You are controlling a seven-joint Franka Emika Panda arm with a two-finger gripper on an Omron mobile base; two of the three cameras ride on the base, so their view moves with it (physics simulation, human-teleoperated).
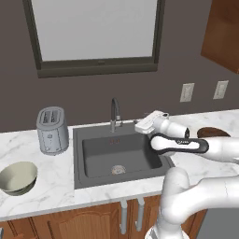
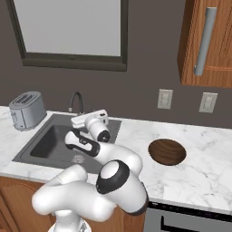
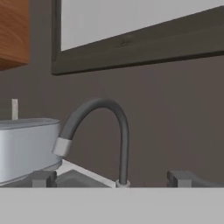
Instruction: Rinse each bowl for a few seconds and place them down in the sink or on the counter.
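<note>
Two bowls (image 1: pixel 17 178) (image 2: pixel 167 151) sit apart on one counter (image 1: pixel 56 177); the tool (image 3: pixel 111 178) gapes empty near the faucet (image 3: pixel 100 131).

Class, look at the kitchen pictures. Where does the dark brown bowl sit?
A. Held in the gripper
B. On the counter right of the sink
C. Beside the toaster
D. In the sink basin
B: the dark brown bowl rests on the counter, right of the sink.
</note>
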